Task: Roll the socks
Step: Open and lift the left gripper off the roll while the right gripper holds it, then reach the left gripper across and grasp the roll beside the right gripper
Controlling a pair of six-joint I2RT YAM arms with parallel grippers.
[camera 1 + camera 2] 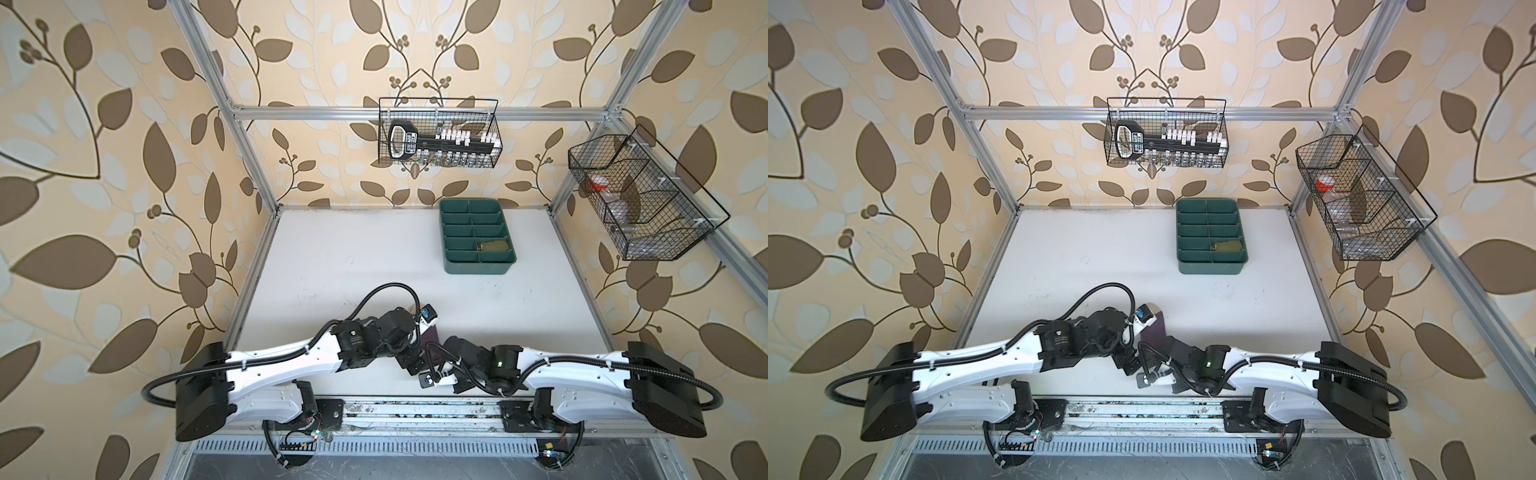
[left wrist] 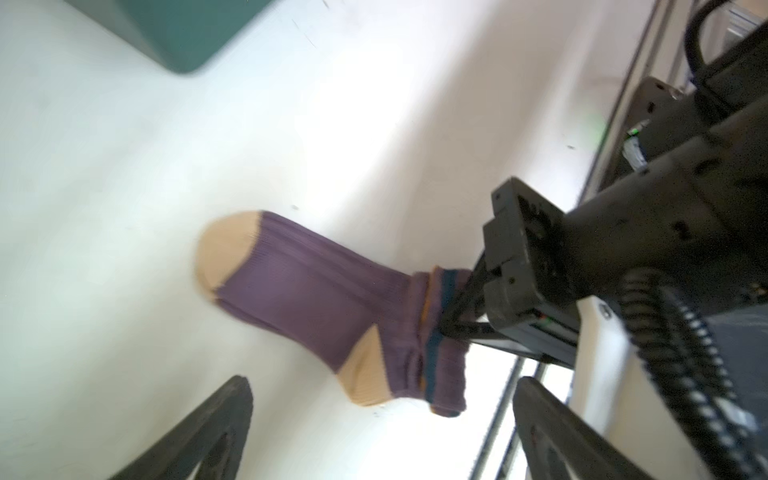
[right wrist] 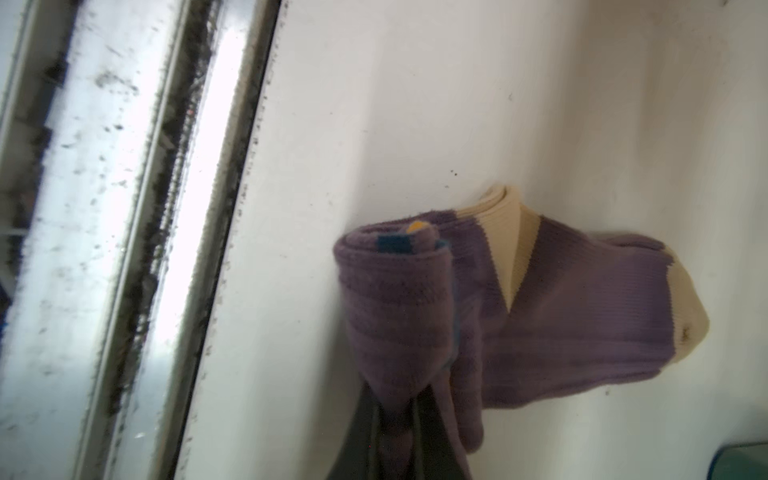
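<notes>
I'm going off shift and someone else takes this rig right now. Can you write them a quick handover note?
Left tool: open above the purple sock, holding nothing.
Right tool: shut on the sock's cuff, which is folded over once.
Things: the purple sock lies on the table near the front edge, between the arms. The olive sock sits bundled in the green tray, right column, second compartment from the near end.
Done: the olive sock looks rolled and stowed.
Left: roll the purple sock from cuff to toe; it probably goes in the tray next.
</notes>
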